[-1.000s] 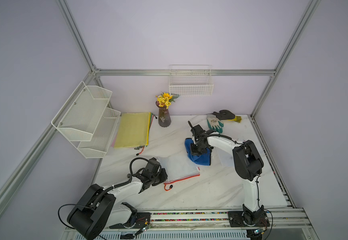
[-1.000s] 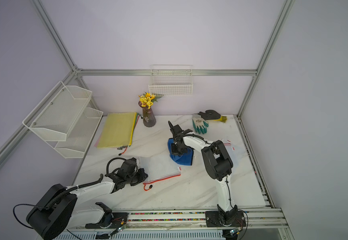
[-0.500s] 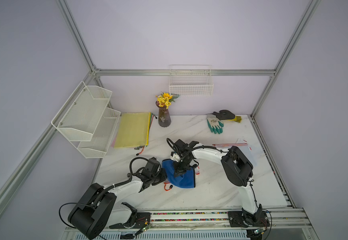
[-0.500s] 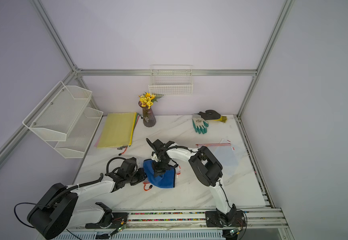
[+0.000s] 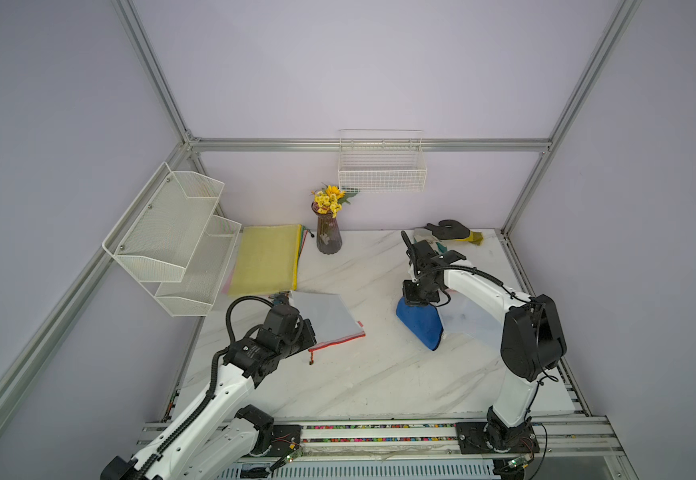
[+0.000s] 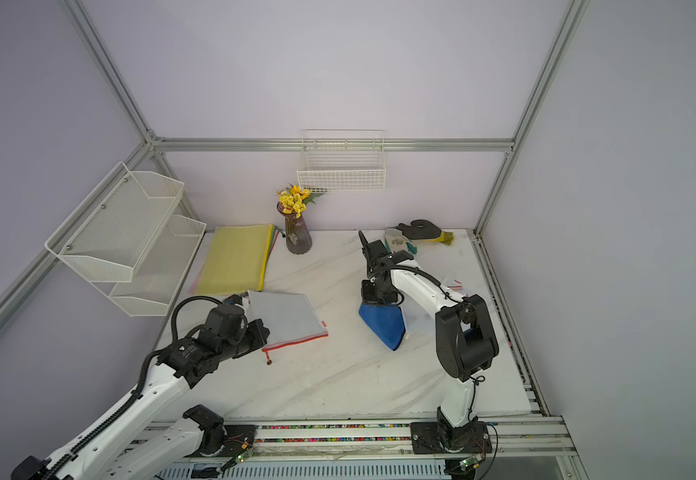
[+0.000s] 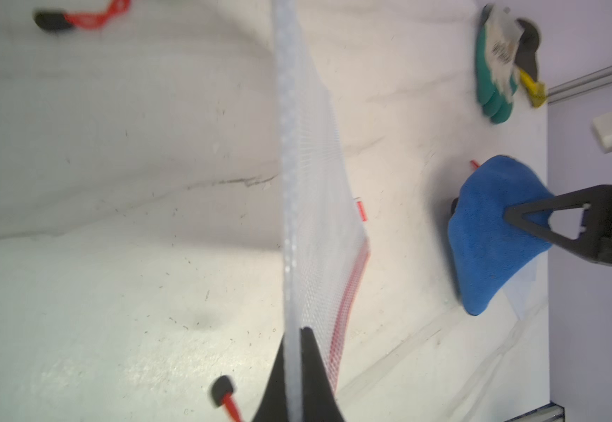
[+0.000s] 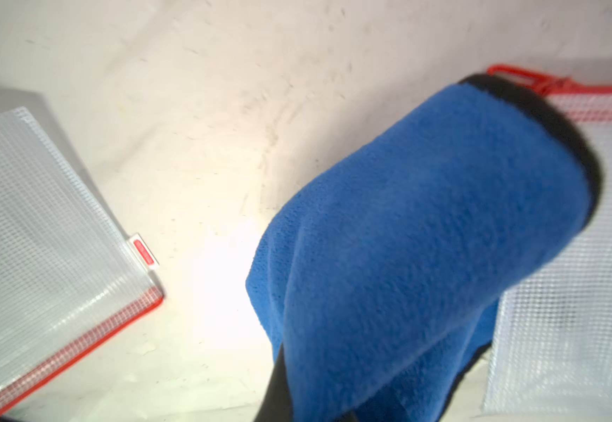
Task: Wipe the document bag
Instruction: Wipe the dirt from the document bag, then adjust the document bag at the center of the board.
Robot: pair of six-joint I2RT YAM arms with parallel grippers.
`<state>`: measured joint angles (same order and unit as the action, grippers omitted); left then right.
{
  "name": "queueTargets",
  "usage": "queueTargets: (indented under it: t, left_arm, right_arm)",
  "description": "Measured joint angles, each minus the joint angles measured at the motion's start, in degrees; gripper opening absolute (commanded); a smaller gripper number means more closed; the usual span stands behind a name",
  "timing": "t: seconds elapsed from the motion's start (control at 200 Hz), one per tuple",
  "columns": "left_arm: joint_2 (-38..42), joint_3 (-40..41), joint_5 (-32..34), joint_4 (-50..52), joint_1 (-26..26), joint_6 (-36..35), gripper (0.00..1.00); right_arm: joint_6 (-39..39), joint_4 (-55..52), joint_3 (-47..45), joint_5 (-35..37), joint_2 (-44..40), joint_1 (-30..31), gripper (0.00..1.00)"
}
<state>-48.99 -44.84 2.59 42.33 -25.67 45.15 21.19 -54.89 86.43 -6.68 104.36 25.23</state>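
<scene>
the mesh document bag (image 5: 326,316) is pinched at one edge by the clenched left claw (image 7: 294,334) and is held with that side raised off the table (image 5: 379,374), toward the left front. the blue cloth (image 5: 420,323) is gripped in the clenched right claw (image 5: 416,296) and hangs well apart from that bag, partly over a second clear bag (image 5: 473,322). for a good wipe, the cloth is best laid flat on the bag's broad face and swept toward the red zipper (image 6: 296,341), with the pinched edge held taut so the thin sheet is not buckled.
</scene>
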Motion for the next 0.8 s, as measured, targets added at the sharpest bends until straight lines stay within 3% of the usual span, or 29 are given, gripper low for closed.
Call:
queueTargets:
  t: [0.2, 0.315, 0.445, 0.58, 0.7, 0.8]
  left_arm:
    - [-5.6, -27.71, 10.4, 20.09, 0.07, -12.17, 0.0]
    - [-10.75, -36.15, 17.42, 26.64, -2.82, -18.14, 0.0]
    - [-21.7, -38.8, 24.2, 29.42, -12.17, -22.58, 0.0]
    - [-37.46, -36.63, 25.62, 24.76, -20.28, -24.44, 0.0]
    - [-49.64, -34.01, 21.68, 18.62, -26.03, -24.81, 0.0]
    - [-55.39, -34.01, 16.55, 13.94, -28.83, -24.79, 0.0]
  right_arm:
    - [-0.02, -0.46, 2.49, -3.1, -0.13, 0.55, 0.0]
    - [0.22, -0.7, 2.75, -3.23, 0.35, 0.55, 0.0]
    - [0.66, -1.36, 5.88, -2.58, 0.33, 0.55, 0.0]
    - [0.85, -1.31, 8.81, -1.75, -0.13, 0.46, 0.0]
    - [0.83, -1.44, 9.35, -1.25, -0.61, 0.26, 0.0]
    - [0.81, -1.73, 9.27, -0.2, -0.68, 0.17, 0.0]
